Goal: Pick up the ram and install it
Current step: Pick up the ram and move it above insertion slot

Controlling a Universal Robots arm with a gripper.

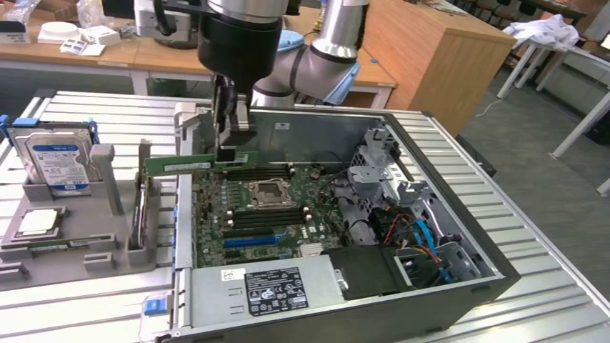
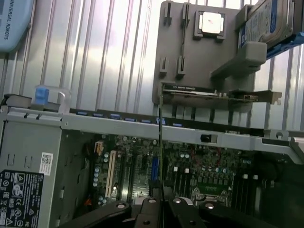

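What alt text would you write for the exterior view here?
The gripper holds a green RAM stick above the motherboard of an open computer case. On the exterior view's left, a grey fixture carries a hard drive and a processor chip.

The ram [image 1: 181,166] and motherboard [image 1: 315,207] are green, the hard drive [image 1: 56,161] silver with blue label, the table [image 1: 96,114] ribbed grey.
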